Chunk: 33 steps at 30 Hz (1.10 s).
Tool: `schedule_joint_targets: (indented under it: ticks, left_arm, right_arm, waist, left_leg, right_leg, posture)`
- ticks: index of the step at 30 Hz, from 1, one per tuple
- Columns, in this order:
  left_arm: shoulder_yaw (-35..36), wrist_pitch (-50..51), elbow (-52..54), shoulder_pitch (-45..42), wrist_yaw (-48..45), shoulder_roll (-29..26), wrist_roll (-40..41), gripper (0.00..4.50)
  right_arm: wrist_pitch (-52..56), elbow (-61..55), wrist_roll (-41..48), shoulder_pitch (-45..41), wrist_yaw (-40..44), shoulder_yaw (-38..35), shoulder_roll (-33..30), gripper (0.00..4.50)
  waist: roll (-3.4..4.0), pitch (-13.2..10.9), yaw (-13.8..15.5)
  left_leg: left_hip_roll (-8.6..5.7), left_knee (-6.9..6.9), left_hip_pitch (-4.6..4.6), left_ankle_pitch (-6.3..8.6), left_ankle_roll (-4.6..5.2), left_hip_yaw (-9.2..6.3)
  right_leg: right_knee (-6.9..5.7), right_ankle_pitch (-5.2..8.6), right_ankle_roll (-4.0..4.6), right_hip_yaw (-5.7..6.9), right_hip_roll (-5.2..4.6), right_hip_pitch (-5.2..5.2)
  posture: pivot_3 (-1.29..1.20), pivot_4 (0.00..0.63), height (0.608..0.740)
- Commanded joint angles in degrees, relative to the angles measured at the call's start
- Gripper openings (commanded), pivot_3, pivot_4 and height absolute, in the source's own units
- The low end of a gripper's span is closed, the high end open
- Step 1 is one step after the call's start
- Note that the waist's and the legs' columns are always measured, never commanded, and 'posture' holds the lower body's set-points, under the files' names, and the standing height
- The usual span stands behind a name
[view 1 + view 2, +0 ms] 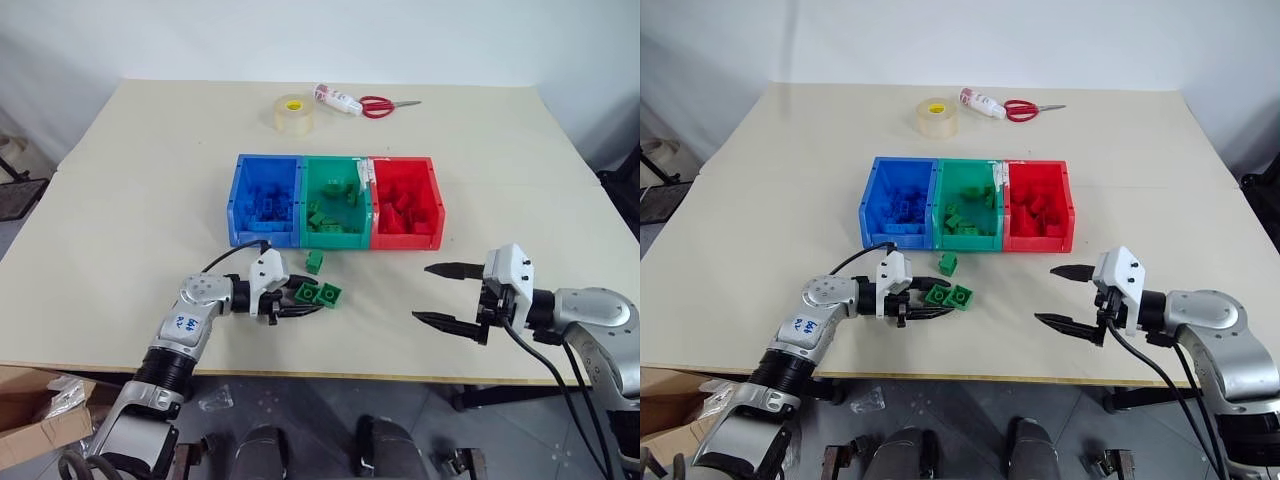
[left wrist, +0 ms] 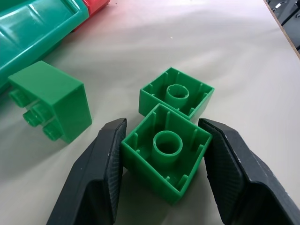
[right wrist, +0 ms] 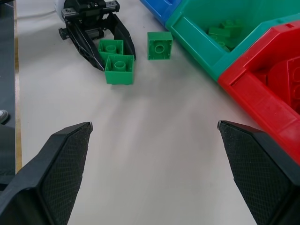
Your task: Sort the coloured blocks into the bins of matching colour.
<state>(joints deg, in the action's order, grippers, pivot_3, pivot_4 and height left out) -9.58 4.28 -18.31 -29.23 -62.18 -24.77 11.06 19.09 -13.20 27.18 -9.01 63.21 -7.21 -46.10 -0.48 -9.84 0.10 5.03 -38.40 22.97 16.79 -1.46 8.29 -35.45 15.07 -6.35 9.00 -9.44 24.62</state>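
Tabletop point(image 1: 130, 200): three joined bins mid-surface, in a row. Blue bin point(image 1: 266, 200) on robot's left, green bin point(image 1: 335, 203) centre, red bin point(image 1: 405, 202) on the right. Each holds blocks of its own colour; count inside not readable.

Three green blocks loose on tabletop, in front of green bin:
- Green block A point(image 2: 163, 153): studs down, hollow underside up. Sits between the two fingers of L end effector point(image 1: 300, 296).
- Green block B point(image 2: 176, 94): also hollow side up, touching A at one corner, just beyond the fingertips.
- Green block C point(image 1: 314, 262): lying on its side, studs pointing sideways, near front wall of green bin, apart from A and B.

L end effector: low at tabletop, fingers point(image 2: 98, 178) bracketing block A at two opposite corners, pads at or nearly at contact. Firm clamp vs. light touch: cannot tell. Block rests on tabletop, not lifted.

R end effector point(image 1: 446, 295): fingers wide apart, nothing between them, above bare tabletop in front of red bin, well apart from the blocks.

Far edge: tape roll point(image 1: 293, 112), glue tube point(image 1: 336, 99), red-handled scissors point(image 1: 385, 105), all well behind bins.
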Motion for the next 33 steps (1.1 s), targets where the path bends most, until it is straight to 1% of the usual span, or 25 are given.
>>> schedule_joint_targets:
  ticks: [1,8,12,16,18,22,24,25,29,32,33]
  left_arm:
    - [1.61,0.75,3.16,0.09,-0.6,-1.51,1.23,2.12]
    - [3.81,4.19,9.01,1.78,-0.57,-4.84,3.09,2.12]
    - [5.17,6.89,10.45,-1.13,2.03,-3.83,4.16,2.12]
    - [5.66,7.33,5.29,-9.42,6.02,0.26,3.43,2.12]
    - [5.35,6.08,0.84,-13.79,7.47,2.41,2.38,2.12]
    - [5.6,0.28,-14.61,-24.15,12.41,7.39,-0.54,2.12]
    - [6.27,-2.87,-23.18,-28.92,14.46,9.45,-1.47,2.86]
    - [6.13,-4.12,-26.9,-30.77,14.69,10.12,-2.13,3.12]
    - [6.13,-8.6,-34.73,-34.26,13.98,11.18,-3.53,4.42]
    - [6.34,-9.97,-35.23,-34.48,11.13,10.64,-3.28,4.47]
    - [6.42,-9.86,-33.95,-33.88,9.28,9.84,-2.83,4.47]
  right_arm:
    - [-0.29,-1.39,0.94,-0.1,-0.19,-1.95,-0.66,4.5]
    - [-0.59,-0.65,0.76,-0.69,0.07,-1.69,-0.7,4.5]
    - [-0.82,-0.39,0.77,-0.87,0.19,-1.7,-0.63,4.5]
    - [-1.44,0.13,0.67,-1.53,-0.05,-1.68,-0.15,4.5]
    - [-1.65,-0.02,0.68,-1.43,-0.34,-1.67,0.17,4.5]
    - [-1.86,-1.13,0.63,-0.3,-1.38,-1.59,0.95,4.5]
    - [-1.9,-1.84,0.65,0.42,-1.88,-1.69,1.26,4.5]
    - [-1.89,-2.29,0.73,0.86,-2.14,-1.87,1.37,4.5]
    - [-2.08,-3.54,1.18,2.6,-2.92,-3.15,1.13,4.5]
    - [-2.34,-3.71,1.44,3.43,-2.88,-3.91,0.84,4.5]
    - [-2.49,-3.53,1.53,3.49,-2.73,-4.17,0.81,4.5]
  waist:
    - [0.0,0.0,-0.01]
    - [0.0,0.0,-0.05]
    - [0.0,0.0,0.14]
    - [-0.02,-0.01,1.07]
    - [-0.02,-0.01,1.29]
    - [-0.07,-0.03,1.28]
    - [-0.1,-0.05,1.26]
    - [-0.11,-0.06,1.26]
    - [-0.12,-0.06,0.89]
    - [-0.12,-0.07,0.84]
    - [-0.13,-0.07,0.85]
  left_leg:
    - [0.0,0.0,0.0,0.0,0.0,0.0]
    - [0.0,0.0,0.0,0.0,0.0,0.0]
    - [0.0,-0.02,0.01,0.0,0.0,-0.02]
    - [0.0,-0.26,0.12,0.03,0.05,-0.05]
    - [0.0,-0.32,0.13,0.05,0.08,-0.05]
    - [-0.02,-0.35,0.14,0.06,0.09,-0.04]
    - [-0.02,-0.35,0.15,0.06,0.09,-0.04]
    - [-0.02,-0.33,0.16,0.06,0.09,-0.04]
    - [-0.03,-0.24,0.16,0.06,0.09,-0.02]
    - [-0.03,-0.23,0.15,0.06,0.09,-0.02]
    - [-0.03,-0.26,0.15,0.06,0.09,-0.02]
  right_leg:
    - [0.0,0.0,0.0,0.0,0.0,0.0]
    - [-0.01,0.0,0.0,0.0,0.0,0.0]
    - [-0.01,0.0,0.0,0.0,0.0,-0.01]
    - [-0.02,-0.03,-0.06,0.01,0.0,-0.03]
    - [0.0,-0.04,-0.08,0.01,0.0,-0.05]
    - [0.03,-0.06,-0.1,0.02,0.0,-0.07]
    - [0.05,-0.06,-0.11,0.03,0.0,-0.07]
    - [0.09,-0.06,-0.11,0.03,0.0,-0.06]
    - [0.14,-0.07,-0.13,0.03,0.0,-0.05]
    - [0.13,-0.07,-0.13,0.03,0.01,-0.05]
    - [0.13,-0.07,-0.13,0.02,0.01,-0.05]
  posture:
    - [0.0,0.15,0.74]
    - [0.0,0.15,0.74]
    - [0.0,0.15,0.74]
    - [0.0,0.15,0.74]
    - [0.0,0.15,0.74]
    - [0.0,0.15,0.74]
    - [0.0,0.15,0.74]
    - [0.0,0.15,0.74]
    - [0.0,0.15,0.74]
    - [0.0,0.15,0.74]
    - [0.0,0.15,0.74]
